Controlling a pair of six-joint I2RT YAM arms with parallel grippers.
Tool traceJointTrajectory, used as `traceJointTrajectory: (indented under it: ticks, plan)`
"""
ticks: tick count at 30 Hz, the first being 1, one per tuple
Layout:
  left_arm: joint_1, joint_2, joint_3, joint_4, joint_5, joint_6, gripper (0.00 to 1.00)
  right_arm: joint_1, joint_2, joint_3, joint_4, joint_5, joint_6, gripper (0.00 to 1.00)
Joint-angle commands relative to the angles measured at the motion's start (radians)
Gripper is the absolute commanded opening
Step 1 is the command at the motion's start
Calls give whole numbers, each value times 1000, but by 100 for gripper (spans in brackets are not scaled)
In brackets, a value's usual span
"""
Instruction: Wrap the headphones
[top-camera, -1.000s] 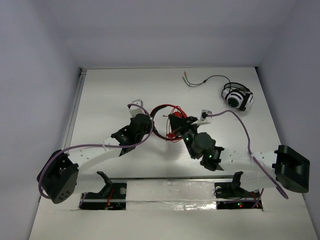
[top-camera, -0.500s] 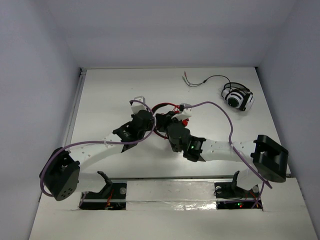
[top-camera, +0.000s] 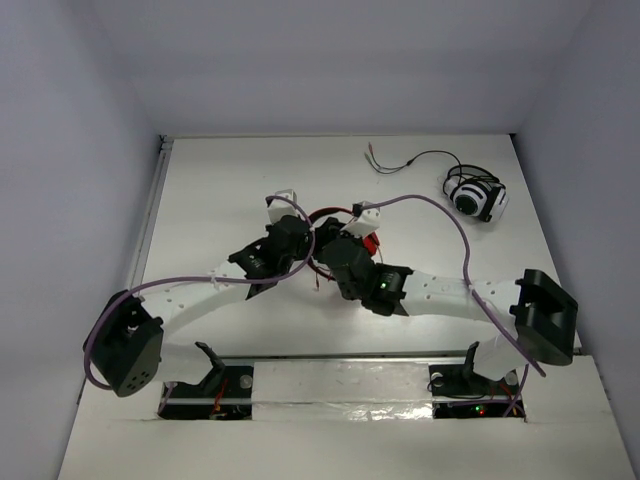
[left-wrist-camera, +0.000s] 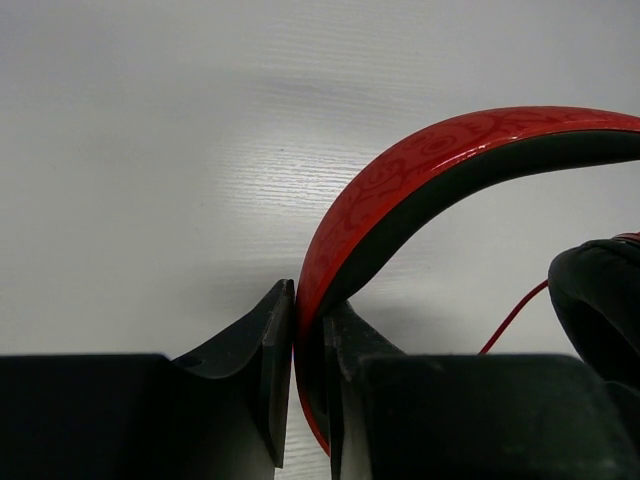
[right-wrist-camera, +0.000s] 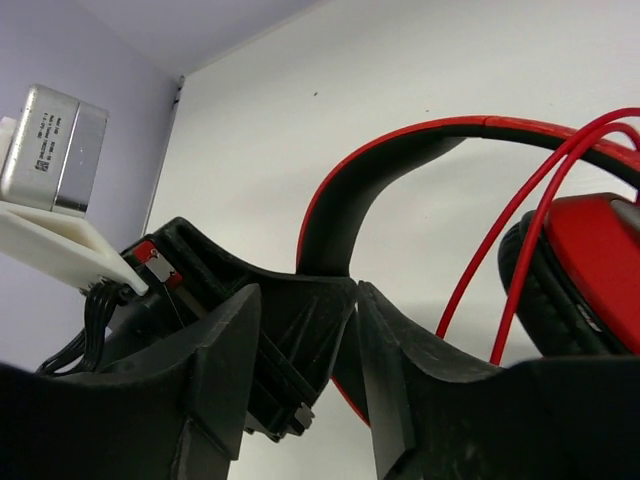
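While headphones (right-wrist-camera: 590, 265) are held at middle of surface (top-camera: 215, 180) by headband (left-wrist-camera: 420, 165) in closed left jaws, right jaws are parted, nothing gripped. Loose cable (right-wrist-camera: 519, 250) loops could be snagged, unwound by right jaws; headband twisted loose.

Pretty clearly a robotics lab rig, not anyone's home or workshop. You've got a plain white bench (top-camera: 220, 180) boxed in by bare pale walls (top-camera: 330, 60) on three sides, like a purpose-built test cell. Two white-and-black robot arms, the left arm (top-camera: 190, 295) and the right arm (top-camera: 450, 293), are bolted at the bench's near edge on black brackets (top-camera: 215, 385) with little lit LEDs. Purple cables (top-camera: 470, 250) run loose along them. A small grey box (right-wrist-camera: 52, 135) on a white bracket rides on one wrist. There's red headphones (left-wrist-camera: 430, 165) mid-bench and white-and-black headphones (top-camera: 476, 196) in its far right corner.
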Motion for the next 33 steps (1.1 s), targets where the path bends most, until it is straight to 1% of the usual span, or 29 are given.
traceJointTrajectory:
  ticks: [1,3,5,6,8,9,10,12,13,14,16,18,19,21,24,27,28,29,31,33]
  plan:
    - [22,-5,73,60,44,-9,0,-14,-67,27,-41,54,10,48]
    - [22,0,78,57,75,-6,0,-28,-128,0,-48,62,3,42]
    - [34,11,94,49,92,0,0,-53,-201,-40,-52,68,-5,38]
    - [45,12,102,42,92,6,0,-53,-228,-55,-38,71,-14,27]
    - [57,17,130,34,92,25,0,-53,-281,-84,-23,68,-63,13]
    - [71,19,142,28,98,31,0,-53,-336,-106,-18,65,-82,2]
    - [71,22,171,22,98,37,0,-53,-366,-114,-22,63,-111,0]
    - [97,26,203,5,97,57,0,-53,-427,-137,-9,31,-157,0]
    - [106,37,238,-3,98,61,0,-53,-493,-155,-13,17,-186,0]
    - [107,42,254,-8,100,75,0,-53,-525,-163,-22,0,-192,0]
    - [155,57,304,-21,109,86,0,-53,-617,-186,-41,-23,-221,0]
    - [195,66,331,-21,138,92,0,-53,-665,-195,-74,-55,-240,0]
    - [246,74,353,-21,153,92,0,-53,-705,-200,-88,-66,-249,0]
    - [295,84,383,-23,194,94,0,-53,-733,-200,-149,-87,-241,0]
    - [369,120,449,-26,164,115,0,-53,-776,-227,-183,-130,-226,0]
    - [458,181,519,-32,164,147,0,-53,-802,-261,-209,-162,-202,0]
    - [479,227,563,-40,172,156,0,-53,-805,-267,-214,-170,-188,0]
    - [522,250,584,-40,181,161,0,-53,-809,-275,-216,-181,-183,0]
    - [557,311,626,-40,198,167,0,-53,-814,-293,-214,-196,-172,0]
    - [602,356,654,-40,215,178,0,-53,-816,-299,-251,-210,-166,1]
